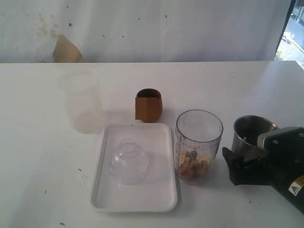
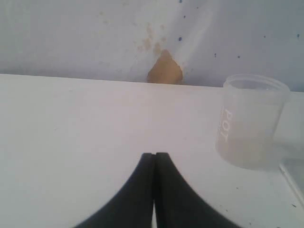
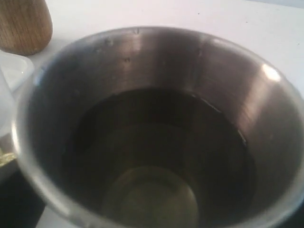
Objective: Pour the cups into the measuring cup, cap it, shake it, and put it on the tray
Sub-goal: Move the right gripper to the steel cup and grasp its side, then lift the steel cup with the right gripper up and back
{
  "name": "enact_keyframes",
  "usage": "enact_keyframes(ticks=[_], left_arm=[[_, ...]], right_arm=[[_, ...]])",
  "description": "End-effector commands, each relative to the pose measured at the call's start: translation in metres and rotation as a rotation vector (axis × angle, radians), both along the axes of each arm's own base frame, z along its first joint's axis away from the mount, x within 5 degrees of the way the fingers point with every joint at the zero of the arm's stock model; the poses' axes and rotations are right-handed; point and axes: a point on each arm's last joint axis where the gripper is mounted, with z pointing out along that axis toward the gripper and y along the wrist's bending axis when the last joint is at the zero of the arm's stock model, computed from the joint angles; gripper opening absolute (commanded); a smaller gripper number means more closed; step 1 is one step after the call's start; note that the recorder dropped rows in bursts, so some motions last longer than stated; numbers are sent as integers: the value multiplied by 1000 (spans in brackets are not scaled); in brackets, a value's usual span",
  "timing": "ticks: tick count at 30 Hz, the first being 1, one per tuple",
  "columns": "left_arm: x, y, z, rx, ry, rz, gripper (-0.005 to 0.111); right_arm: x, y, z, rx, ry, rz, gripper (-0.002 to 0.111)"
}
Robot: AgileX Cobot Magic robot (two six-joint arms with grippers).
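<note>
The brushed-steel tumbler (image 1: pixel 251 134) stands upright at the right and holds dark liquid (image 3: pixel 156 156). My right gripper (image 1: pixel 243 162) is open around its lower part, not yet gripping it. The clear measuring cup (image 1: pixel 198 142) stands just left of it, uncapped, with brown and yellow bits at its bottom. Behind the white tray (image 1: pixel 161 199) is the brown wooden cup (image 1: pixel 148 104) (image 3: pixel 23 23). My left gripper (image 2: pixel 154 156) is shut on nothing above bare table and does not appear in the exterior view.
A small clear dome lid (image 1: pixel 129 160) lies on the tray. A frosted translucent cup (image 1: pixel 81 102) (image 2: pixel 249 121) stands at the back left. The white wall with a torn tan patch (image 1: pixel 65 50) rises behind the table's far edge.
</note>
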Motion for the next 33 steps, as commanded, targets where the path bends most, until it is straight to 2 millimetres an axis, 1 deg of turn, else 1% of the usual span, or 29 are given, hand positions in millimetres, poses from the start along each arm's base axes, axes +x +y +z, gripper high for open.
enact_keyframes(ticks=[1,11,16,31,33], left_arm=[[0,0,-2,2,3,-1,0],[0,0,-2,2,3,-1,0],[0,0,-2,2,3,-1,0],[0,0,-2,2,3,-1,0],[0,0,-2,2,3,-1,0]], right_arm=[[4,0,-1,-9,-14,0,103],[8,1,0,27,-24,-9,103],[9,0,1,124,-13,-49,103],[9,1,1,140,-12,-53,103],[14,1,2,145,-15,-55,103]])
